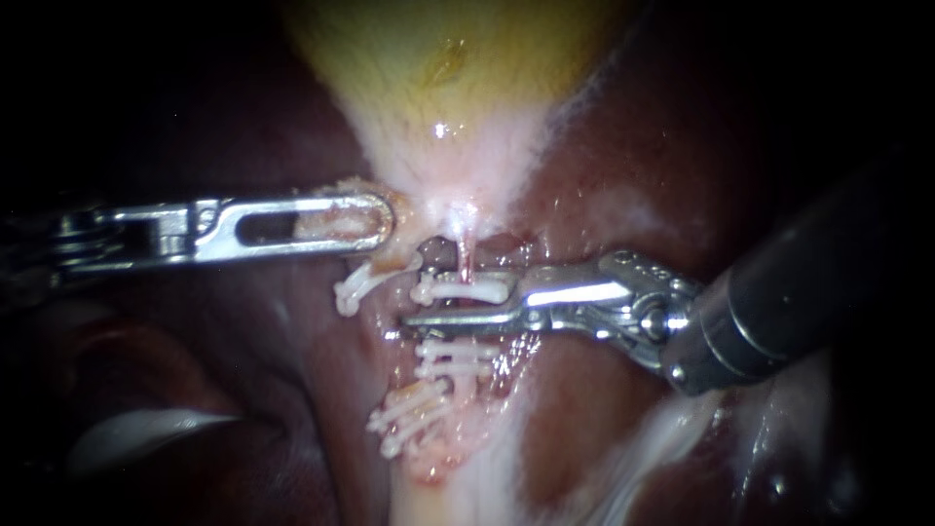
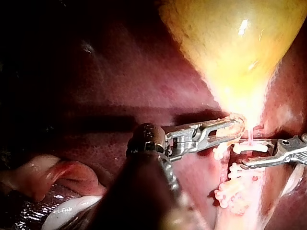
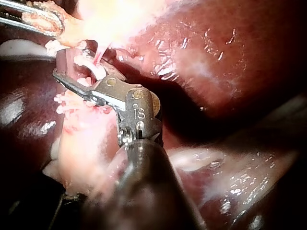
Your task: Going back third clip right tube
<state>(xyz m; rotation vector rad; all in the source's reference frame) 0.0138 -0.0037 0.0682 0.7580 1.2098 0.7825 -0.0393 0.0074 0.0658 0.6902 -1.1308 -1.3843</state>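
The yellow gallbladder (image 1: pixel 458 58) narrows to a pale neck. From it a thin pink tube (image 1: pixel 465 255) runs down, the right one of the clipped pair. A white clip (image 1: pixel 463 289) crosses this tube. My right instrument (image 1: pixel 419 304) comes in from the right, its jaws open around that clip, with a gap between the clip and the lower jaw. My left instrument (image 1: pixel 380 222) comes in from the left, shut on tissue at the gallbladder neck. The left wrist view shows the same grip (image 2: pixel 232 127). In the right wrist view the clip (image 3: pixel 88 64) lies at the open jaws (image 3: pixel 64 67).
More white clips sit lower on the pale stalk (image 1: pixel 453 356) (image 1: pixel 409 414), and one sits to the left (image 1: pixel 365 282) under my left instrument. Dark red liver (image 1: pixel 633 146) surrounds the field on both sides.
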